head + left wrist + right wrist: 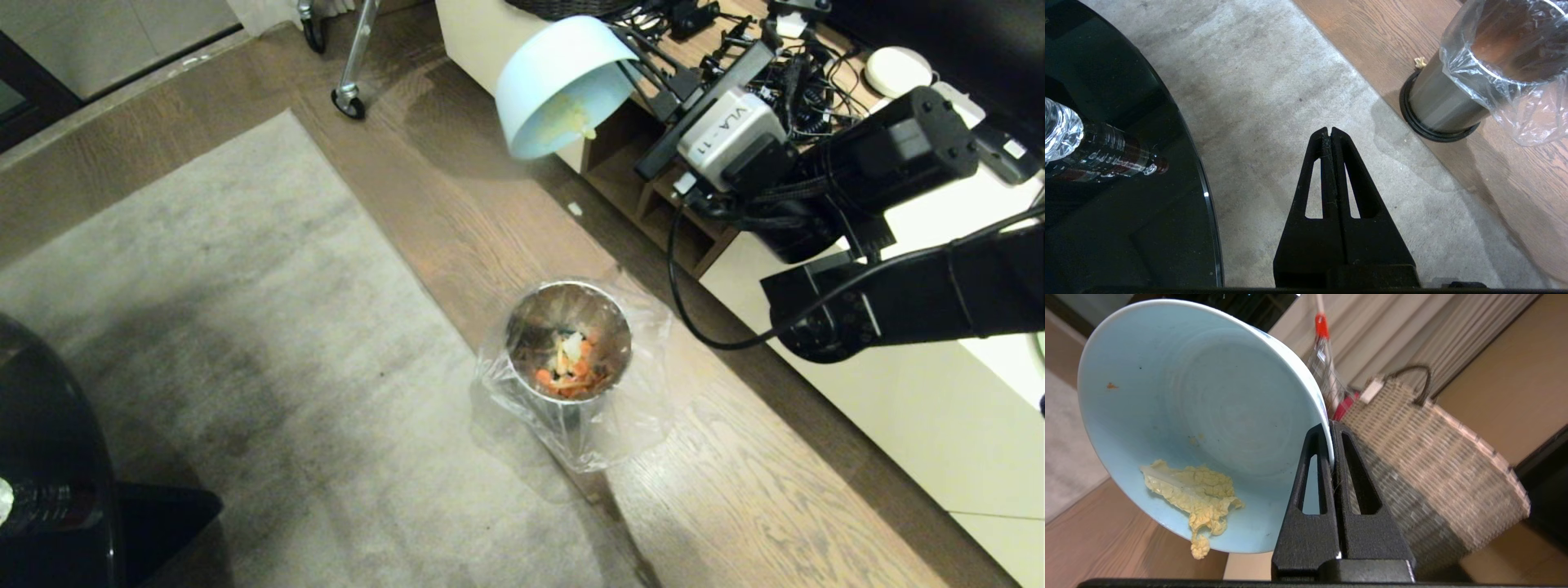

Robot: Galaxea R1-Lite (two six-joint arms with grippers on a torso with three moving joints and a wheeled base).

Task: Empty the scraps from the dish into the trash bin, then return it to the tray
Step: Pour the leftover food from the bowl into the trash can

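My right gripper (635,59) is shut on the rim of the dish (562,82), a pale blue bowl tipped steeply on its side, high up and beyond the trash bin (569,343). In the right wrist view the gripper (1329,426) pinches the rim of the dish (1200,412), one finger inside and one outside. A yellow leafy scrap (1196,494) clings to the lower wall and hangs over the edge. The steel bin with its clear liner holds orange and pale scraps (571,369). My left gripper (1329,130) is shut and empty over the carpet, near the bin (1441,106). The tray is out of view.
A black round glass table (1106,212) with a bottle (1098,157) on it is at the near left. A white cabinet (898,392) with cables on top runs along the right. A woven basket (1433,469) stands behind the dish. A crumb (1419,62) lies by the bin's base.
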